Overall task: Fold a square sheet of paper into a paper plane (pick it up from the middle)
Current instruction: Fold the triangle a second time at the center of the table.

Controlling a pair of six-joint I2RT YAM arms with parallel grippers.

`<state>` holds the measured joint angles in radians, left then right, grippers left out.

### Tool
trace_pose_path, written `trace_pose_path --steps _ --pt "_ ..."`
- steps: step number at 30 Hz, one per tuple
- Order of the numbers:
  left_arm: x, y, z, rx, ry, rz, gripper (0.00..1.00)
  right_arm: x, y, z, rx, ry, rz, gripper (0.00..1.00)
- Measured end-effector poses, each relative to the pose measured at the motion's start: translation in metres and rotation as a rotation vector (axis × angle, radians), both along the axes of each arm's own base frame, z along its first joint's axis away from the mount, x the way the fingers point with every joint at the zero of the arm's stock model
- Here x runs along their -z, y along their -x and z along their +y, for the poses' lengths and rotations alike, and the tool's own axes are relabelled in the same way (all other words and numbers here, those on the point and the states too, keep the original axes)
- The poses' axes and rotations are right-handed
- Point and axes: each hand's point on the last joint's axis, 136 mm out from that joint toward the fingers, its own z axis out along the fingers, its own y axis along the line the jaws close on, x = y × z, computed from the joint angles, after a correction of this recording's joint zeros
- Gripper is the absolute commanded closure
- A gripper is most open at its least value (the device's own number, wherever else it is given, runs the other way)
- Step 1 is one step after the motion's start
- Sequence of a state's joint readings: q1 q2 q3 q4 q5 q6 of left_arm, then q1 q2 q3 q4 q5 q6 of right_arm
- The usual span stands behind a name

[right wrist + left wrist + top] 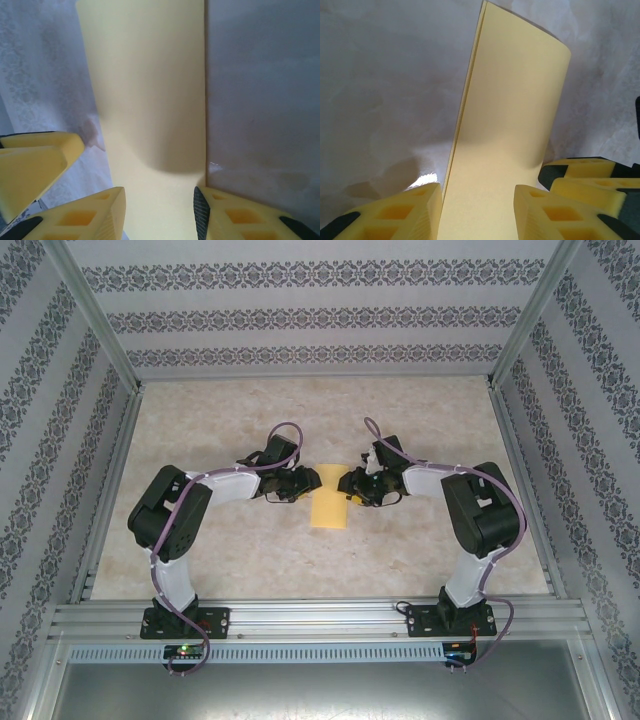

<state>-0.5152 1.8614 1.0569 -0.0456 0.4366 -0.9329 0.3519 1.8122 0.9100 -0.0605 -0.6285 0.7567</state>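
Left gripper point(305, 483) and right gripper point(347, 484) stand half open, clamping nothing evident, with the folded square sheet of paper point(330, 512) directly ahead between each one's fingertips, long axis crosswise, equally near both.

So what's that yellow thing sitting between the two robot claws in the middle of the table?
The top view shows a yellow sheet of paper, folded over, lying between the left gripper and the right gripper.

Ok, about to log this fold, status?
Left gripper and right gripper part open, jaws either side of paper sheet. Sheet doubled over, grip unclear. No obstruction seen.
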Motion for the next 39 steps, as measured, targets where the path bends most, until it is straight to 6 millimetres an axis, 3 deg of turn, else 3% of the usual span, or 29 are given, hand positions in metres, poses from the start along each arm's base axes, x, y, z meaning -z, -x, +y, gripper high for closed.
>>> trace_pose_path --steps 8,39 --pt "0.008 0.002 -0.002 0.010 0.002 0.025 0.55 0.001 0.000 0.000 0.000 0.002 0.001 0.58" --pt "0.010 0.003 -0.010 0.027 0.042 0.051 0.54 -0.001 -0.001 0.001 0.039 -0.046 -0.008 0.57"
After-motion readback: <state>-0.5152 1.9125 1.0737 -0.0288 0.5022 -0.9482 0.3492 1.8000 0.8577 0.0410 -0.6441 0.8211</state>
